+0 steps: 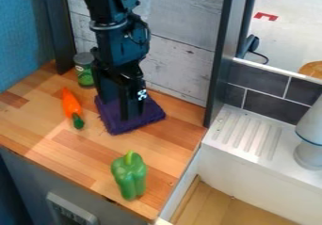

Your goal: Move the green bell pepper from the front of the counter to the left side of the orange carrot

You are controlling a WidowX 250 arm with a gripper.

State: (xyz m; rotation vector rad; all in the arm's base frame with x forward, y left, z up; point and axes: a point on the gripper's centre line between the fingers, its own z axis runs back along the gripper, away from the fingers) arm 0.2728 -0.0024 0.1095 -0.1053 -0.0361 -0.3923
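The black gripper (122, 104) points straight down over a folded purple cloth (151, 113) at the back of the wooden counter, low enough to hide part of it. Whether it touches the cloth I cannot tell. An orange carrot-shaped item (71, 103) with a dark green end lies to the cloth's left. Behind that, near the wall, stands a small green can (84, 70) with a grey lid, close to the arm's left side. A green bell pepper (129, 176) sits near the counter's front right.
Right of the wooden counter (66, 148) is a white sink with a ribbed ledge (246, 133). A white and grey object (309, 151) stands on that ledge. A dark upright post (219, 64) rises at the counter's back right corner, and a panelled wall (179, 45) runs behind.
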